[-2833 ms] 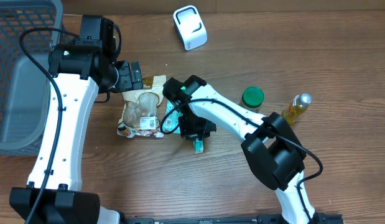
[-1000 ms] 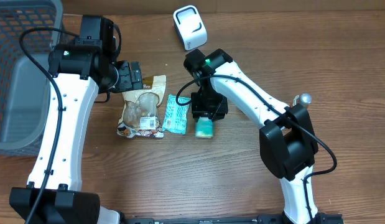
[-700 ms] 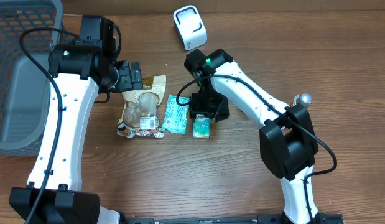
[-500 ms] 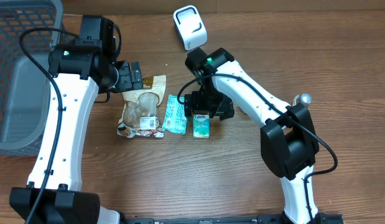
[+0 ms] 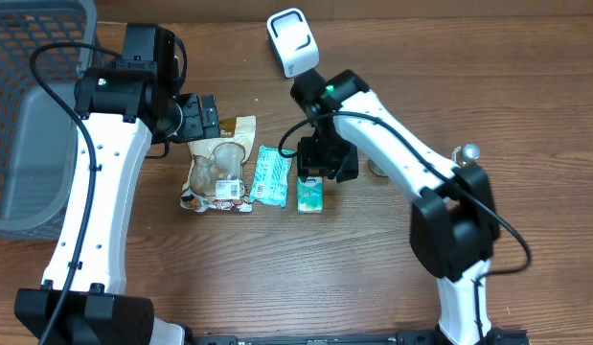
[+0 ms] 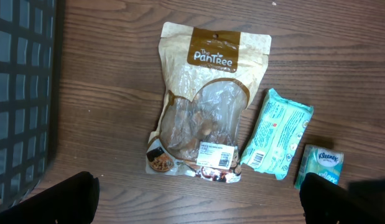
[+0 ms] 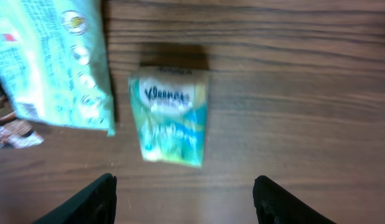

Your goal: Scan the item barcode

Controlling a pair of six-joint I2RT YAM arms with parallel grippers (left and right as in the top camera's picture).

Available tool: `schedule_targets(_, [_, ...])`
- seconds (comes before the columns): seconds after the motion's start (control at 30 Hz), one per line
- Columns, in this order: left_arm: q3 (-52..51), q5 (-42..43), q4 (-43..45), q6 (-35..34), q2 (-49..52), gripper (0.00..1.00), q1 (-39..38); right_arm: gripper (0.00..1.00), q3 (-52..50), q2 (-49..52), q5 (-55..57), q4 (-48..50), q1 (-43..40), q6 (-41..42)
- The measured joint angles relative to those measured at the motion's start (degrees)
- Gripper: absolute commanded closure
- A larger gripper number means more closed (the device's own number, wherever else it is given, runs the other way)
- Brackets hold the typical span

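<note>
Plainly, brown pieces (image 6: 195, 121) inside windowed pouch (image 6: 224, 57)

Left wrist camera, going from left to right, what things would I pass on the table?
Dark mesh basket → Pantree snack pouch → teal packet → Kleenex tissue pack.

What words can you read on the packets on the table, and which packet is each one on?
"The PanTree": near the top of the brown pouch.
"Kleenex": on the small tissue pack.
The teal packet has print, but it is too small to read.
The white label at the bottom of the pouch is too small to read.
</note>
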Motion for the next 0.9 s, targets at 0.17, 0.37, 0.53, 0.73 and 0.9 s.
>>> schedule_targets(0.17, [0.0,0.0,0.0,0.0,0.0,0.0,0.0,0.32,0.0,-9.7,4.1,-0.9,1.2,1.8])
schedule_targets(0.37, [0.0,0.0,0.0,0.0,0.0,0.0,0.0,0.32,0.4,-15.6,6.8,-0.3,2.6,3.7])
schedule_targets(0.53, [0.0,0.0,0.0,0.0,0.0,0.0,0.0,0.32,-3.7,-15.6,7.1,4.5,2.6,5.1])
schedule_targets(0.73, [0.0,0.0,0.0,0.0,0.0,0.0,0.0,0.33,-12.5,-15.4,5.6,11.9,2.6,5.8])
schedule_targets(0.9, [0.0,0.0,0.0,0.0,0.0,0.0,0.0,0.3,-16.7,-15.3,4.9,15.4,2.6,6.2])
